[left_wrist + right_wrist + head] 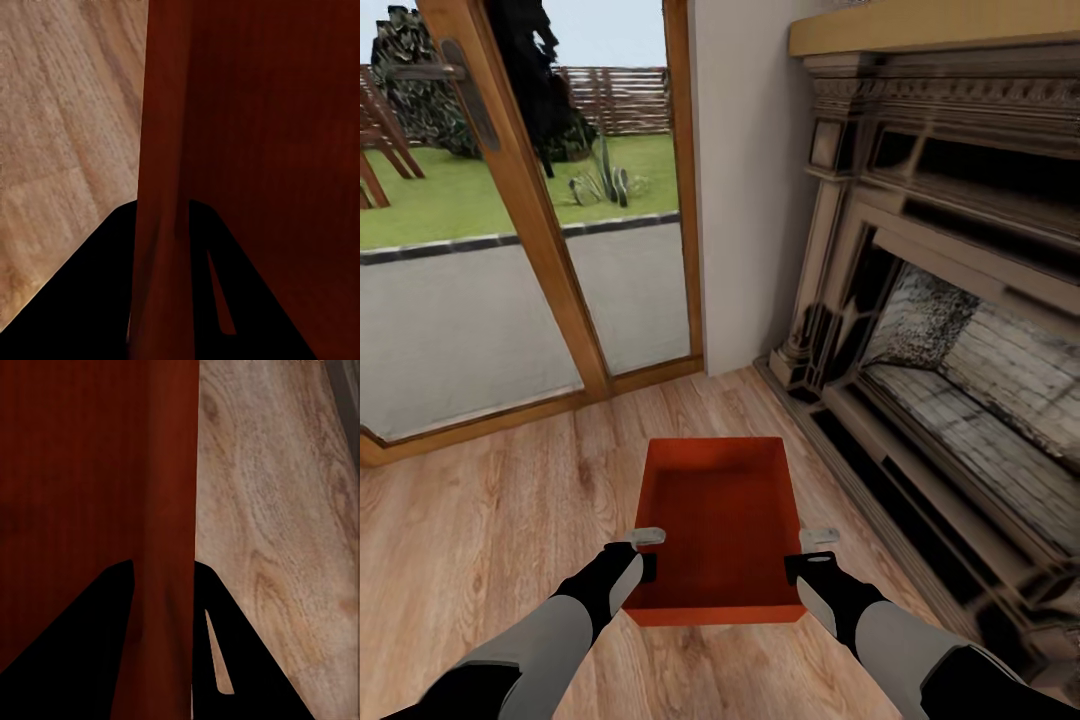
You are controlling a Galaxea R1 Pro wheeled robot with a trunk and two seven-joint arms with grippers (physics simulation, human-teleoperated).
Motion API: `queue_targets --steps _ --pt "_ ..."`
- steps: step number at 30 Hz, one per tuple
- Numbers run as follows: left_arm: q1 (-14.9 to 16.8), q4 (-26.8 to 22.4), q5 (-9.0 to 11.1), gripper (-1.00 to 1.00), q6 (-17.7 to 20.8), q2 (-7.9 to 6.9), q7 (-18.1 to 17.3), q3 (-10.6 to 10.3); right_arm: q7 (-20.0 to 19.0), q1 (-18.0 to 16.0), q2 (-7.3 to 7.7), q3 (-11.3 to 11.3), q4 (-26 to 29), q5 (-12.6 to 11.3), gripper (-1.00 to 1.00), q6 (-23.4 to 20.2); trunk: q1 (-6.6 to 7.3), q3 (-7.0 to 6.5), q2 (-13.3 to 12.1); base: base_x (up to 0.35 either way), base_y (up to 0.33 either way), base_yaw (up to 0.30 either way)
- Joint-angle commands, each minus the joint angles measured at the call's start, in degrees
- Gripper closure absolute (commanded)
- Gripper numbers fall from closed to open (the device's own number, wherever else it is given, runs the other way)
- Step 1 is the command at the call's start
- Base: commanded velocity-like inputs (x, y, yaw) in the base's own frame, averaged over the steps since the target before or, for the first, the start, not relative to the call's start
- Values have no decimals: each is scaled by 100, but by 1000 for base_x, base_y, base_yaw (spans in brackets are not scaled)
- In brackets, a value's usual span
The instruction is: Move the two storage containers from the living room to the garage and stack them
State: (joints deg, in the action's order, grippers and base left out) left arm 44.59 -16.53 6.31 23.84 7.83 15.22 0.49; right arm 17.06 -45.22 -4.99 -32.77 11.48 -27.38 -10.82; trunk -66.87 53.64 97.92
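We hold one storage container [722, 525] over the wood floor [480, 530] near the fireplace [950, 330]. Both sets of fingers [90, 300] pinch its thin side walls; rigid, light, probably slippery.

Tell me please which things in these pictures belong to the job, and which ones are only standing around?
Belong to the job:
- orange-red storage container, empty, lidless
- left claw, astride its left wall
- right claw, astride its right wall
- wood-plank floor of the living room

Only standing around:
- fireplace
- glass door
- garden plant outside
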Motion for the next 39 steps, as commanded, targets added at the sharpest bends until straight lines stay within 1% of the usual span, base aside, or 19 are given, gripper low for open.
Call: queue_targets --steps 1,39 --pt "-3 45 -16 100 54 -27 69 -85 43 -7 3 -54 37 75 100 -25 23 -15 -40 0 0 0" --pt "-3 45 -16 100 68 -27 69 -85 52 -8 7 -62 38 92 100 -35 858 -697 -1564 0 0 0"
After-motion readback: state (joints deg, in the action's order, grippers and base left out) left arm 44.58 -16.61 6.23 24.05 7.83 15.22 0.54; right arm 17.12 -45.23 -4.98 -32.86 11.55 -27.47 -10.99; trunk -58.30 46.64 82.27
